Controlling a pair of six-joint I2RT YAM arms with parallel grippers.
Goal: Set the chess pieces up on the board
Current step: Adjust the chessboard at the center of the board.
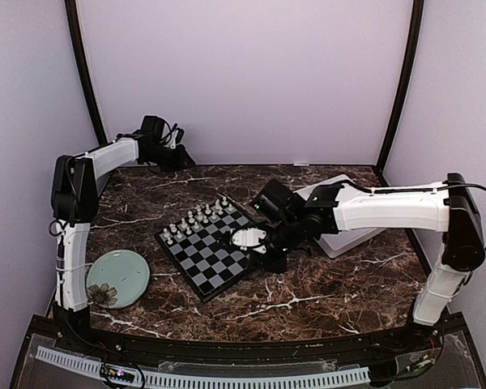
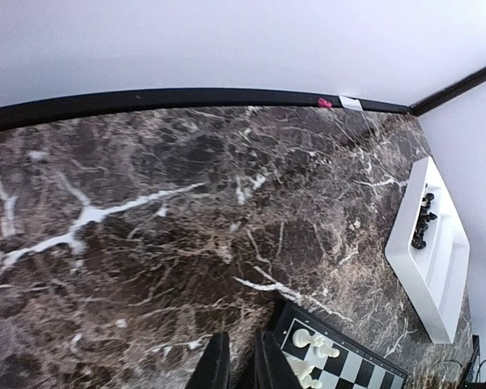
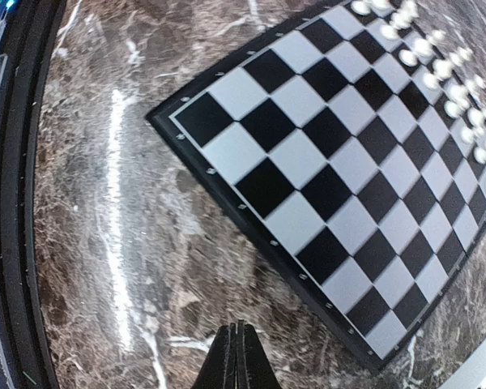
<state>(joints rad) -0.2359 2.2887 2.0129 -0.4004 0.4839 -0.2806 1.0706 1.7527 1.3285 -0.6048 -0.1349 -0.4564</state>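
The board (image 1: pixel 204 261) lies turned like a diamond in the middle of the table. White chess pieces (image 1: pixel 198 217) stand in two rows along its far-left side, seen too in the right wrist view as white chess pieces (image 3: pixel 447 66). Black chess pieces (image 2: pixel 425 220) lie in the white tray (image 2: pixel 405 267). My left gripper (image 2: pixel 243 369) hovers over bare marble by a board corner (image 2: pixel 344 361), its fingers a little apart, holding nothing. My right gripper (image 3: pixel 241 361) is shut and empty, over the marble just off the board's (image 3: pixel 332 154) near-right edge.
A pale-green plate (image 1: pixel 117 278) sits at the near left. The white tray (image 1: pixel 347 239) lies at the right, partly under my right arm. A black rail (image 2: pixel 186 99) and the wall close off the back of the table.
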